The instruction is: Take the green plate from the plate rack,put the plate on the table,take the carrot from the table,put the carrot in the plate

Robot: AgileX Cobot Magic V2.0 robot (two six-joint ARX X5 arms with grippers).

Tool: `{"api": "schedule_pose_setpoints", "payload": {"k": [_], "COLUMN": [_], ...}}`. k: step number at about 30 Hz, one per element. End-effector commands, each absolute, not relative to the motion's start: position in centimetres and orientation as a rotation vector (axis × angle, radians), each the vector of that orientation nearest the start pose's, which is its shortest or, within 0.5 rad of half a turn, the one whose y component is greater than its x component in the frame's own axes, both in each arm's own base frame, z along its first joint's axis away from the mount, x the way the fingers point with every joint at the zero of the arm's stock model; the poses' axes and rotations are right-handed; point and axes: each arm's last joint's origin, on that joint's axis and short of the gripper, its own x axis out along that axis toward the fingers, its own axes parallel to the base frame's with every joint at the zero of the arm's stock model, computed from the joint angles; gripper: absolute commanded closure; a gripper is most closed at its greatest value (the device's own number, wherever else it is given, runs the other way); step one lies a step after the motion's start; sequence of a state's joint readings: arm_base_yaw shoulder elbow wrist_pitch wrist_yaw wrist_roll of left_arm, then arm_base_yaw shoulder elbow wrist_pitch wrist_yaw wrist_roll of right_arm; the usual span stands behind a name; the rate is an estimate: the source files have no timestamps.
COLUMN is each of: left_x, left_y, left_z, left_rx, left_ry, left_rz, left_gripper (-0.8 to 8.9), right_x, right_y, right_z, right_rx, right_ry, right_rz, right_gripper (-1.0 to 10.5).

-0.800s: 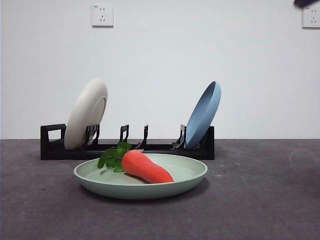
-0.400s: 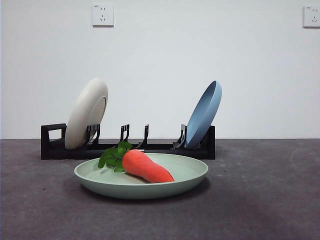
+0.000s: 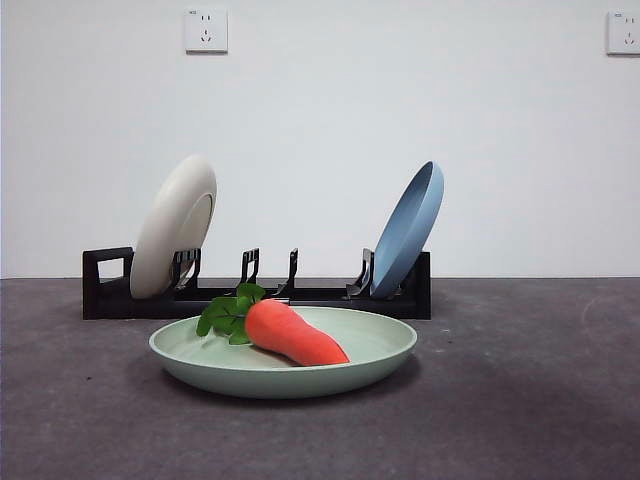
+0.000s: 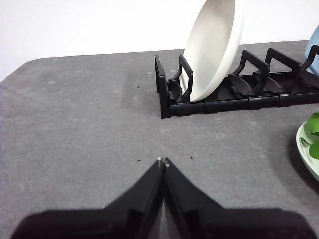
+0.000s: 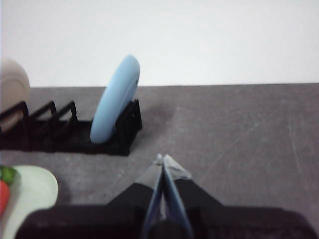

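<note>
The green plate (image 3: 380, 352) lies flat on the dark grey table (image 3: 520, 400) in front of the black plate rack (image 3: 320, 296). The orange carrot (image 3: 292, 334) lies in the plate, its green leaves toward the left. The plate's edge also shows in the left wrist view (image 4: 308, 155) and the right wrist view (image 5: 31, 191). My left gripper (image 4: 162, 161) is shut and empty, hanging over bare table near the rack's handle end. My right gripper (image 5: 162, 160) is shut and empty, off beyond the rack's blue-plate end. Neither gripper shows in the front view.
A cream-white plate (image 3: 176, 226) stands in the rack's left slot and a blue plate (image 3: 408, 230) leans in its right slot. Two wall sockets (image 3: 205, 30) sit on the white wall behind.
A dark arm tip at the top right corner has left the front view. The plate, carrot and rack have not moved.
</note>
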State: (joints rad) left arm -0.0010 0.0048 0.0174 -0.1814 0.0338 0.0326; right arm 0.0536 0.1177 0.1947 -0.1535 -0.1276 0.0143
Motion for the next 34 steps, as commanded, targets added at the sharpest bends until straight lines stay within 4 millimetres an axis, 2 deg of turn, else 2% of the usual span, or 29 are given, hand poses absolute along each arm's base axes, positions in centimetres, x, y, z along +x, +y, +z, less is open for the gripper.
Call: {"api": "schedule_pose_setpoints", "payload": {"k": [1,6,12,18,21,34], "left_x": [9.6,9.6,9.6,9.6,9.6,9.6], "left_y": [-0.1,-0.1,-0.1,-0.1,-0.1,-0.1], "left_z": [14.8,14.8,14.8,14.8,14.8,14.8], "left_rx": [0.023,0.023,0.023,0.023,0.023,0.023], "left_ry": [0.172,0.172,0.172,0.172,0.172,0.172], "left_rz": [-0.031,-0.03,-0.03,-0.032,-0.031,-0.031], "left_gripper": [8.16,8.16,8.16,8.16,8.16,8.16], "right_x": [9.5,9.6,9.6,9.5,9.6,9.6], "right_y": [0.9,0.9,0.9,0.9,0.9,0.9], "right_z": [18.7,16.5,15.0,14.9,14.9,14.9], "right_rx": [0.024,0.079,0.086,0.088,0.156,0.157], "right_ry": [0.099,0.14,0.16,0.177,0.181,0.181], "right_rz": [0.177,0.173,0.172,0.172,0.167,0.165], "right_gripper": [9.4,9.4,9.4,9.5,9.4,9.4]}}
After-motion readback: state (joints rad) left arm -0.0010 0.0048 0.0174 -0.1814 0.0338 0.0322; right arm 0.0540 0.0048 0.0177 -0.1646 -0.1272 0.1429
